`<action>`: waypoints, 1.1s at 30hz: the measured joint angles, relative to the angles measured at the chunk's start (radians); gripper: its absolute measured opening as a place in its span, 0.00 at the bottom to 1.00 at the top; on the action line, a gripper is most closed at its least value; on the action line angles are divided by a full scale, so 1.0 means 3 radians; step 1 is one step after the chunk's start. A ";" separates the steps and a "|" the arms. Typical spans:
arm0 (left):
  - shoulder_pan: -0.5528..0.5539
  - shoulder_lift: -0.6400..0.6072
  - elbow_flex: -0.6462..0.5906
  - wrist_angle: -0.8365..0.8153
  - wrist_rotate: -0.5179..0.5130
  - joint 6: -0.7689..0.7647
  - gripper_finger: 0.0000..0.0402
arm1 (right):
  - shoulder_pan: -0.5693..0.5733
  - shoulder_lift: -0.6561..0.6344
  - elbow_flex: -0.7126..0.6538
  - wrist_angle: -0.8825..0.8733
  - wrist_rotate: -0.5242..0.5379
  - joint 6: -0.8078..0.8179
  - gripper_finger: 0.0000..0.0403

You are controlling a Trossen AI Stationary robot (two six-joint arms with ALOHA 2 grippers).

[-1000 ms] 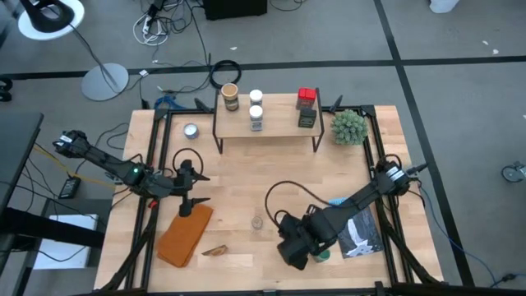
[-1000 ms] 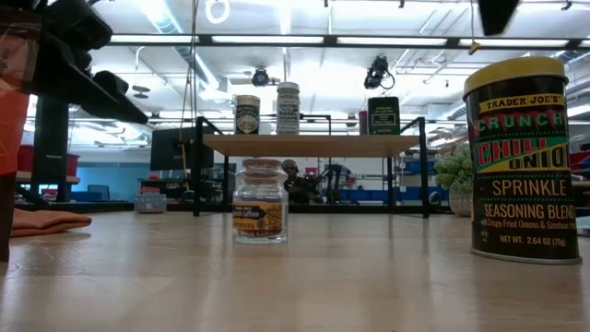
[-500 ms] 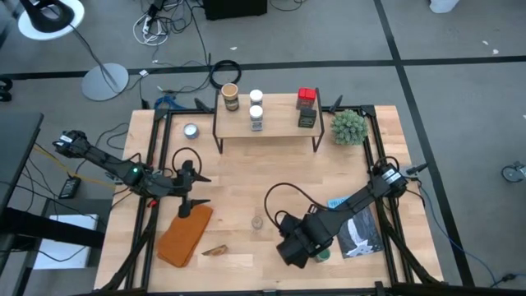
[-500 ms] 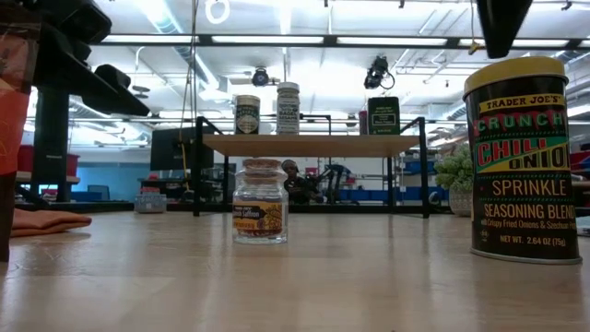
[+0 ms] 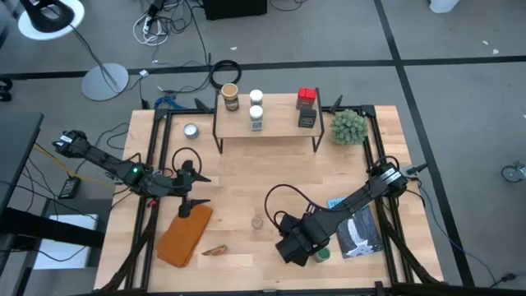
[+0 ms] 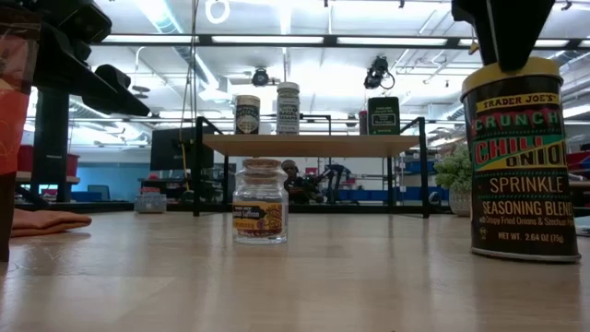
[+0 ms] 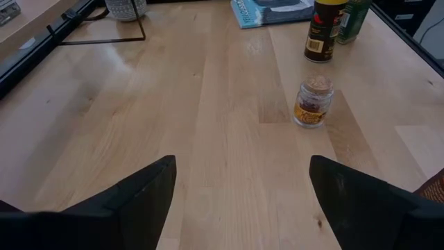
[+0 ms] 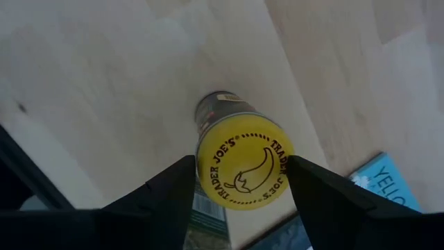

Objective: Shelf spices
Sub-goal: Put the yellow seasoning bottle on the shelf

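Right gripper (image 8: 239, 184) straddles yellow-lid jar (image 8: 243, 169) at table's near right, fingers apart, one each side of lid, not squeezing

Left gripper (image 7: 239, 198) waits at near left, fingers wide apart, holds nothing

Risk: fingers close off-centre, tall jar tips

Small glass jar (image 7: 311, 103) stands mid-table; five spices on shelf (image 5: 275, 123) at far side

Wrist view shows lid between fingers; high view hides it under arm

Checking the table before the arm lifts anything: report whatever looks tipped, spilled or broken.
Nothing stands out. The yellow-lidded tin stands upright between the right gripper's open fingers, the small glass jar stands upright mid-table, and the jars on the shelf are upright. The left gripper waits open.
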 joint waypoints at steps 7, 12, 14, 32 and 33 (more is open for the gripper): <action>0.0000 0.0000 0.0000 0.0003 0.0000 -0.0001 0.83 | 0.0000 -0.0012 -0.0079 0.0069 0.0051 -0.0061 0.57; 0.0000 0.0000 0.0000 0.0004 0.0000 -0.0002 0.83 | 0.0004 -0.0001 -0.0038 0.0046 0.0050 -0.0076 0.57; 0.0000 0.0000 0.0000 0.0004 0.0000 -0.0002 0.83 | 0.0000 -0.0004 -0.0015 0.0019 0.0052 -0.0064 0.57; 0.0000 0.0000 0.0000 0.0004 -0.0001 0.0011 0.83 | 0.0005 -0.0030 -0.0010 0.0044 0.0009 -0.0068 0.57; 0.0000 0.0000 0.0000 0.0004 -0.0001 0.0011 0.83 | 0.0005 -0.0034 -0.0010 0.0044 0.0006 -0.0066 0.57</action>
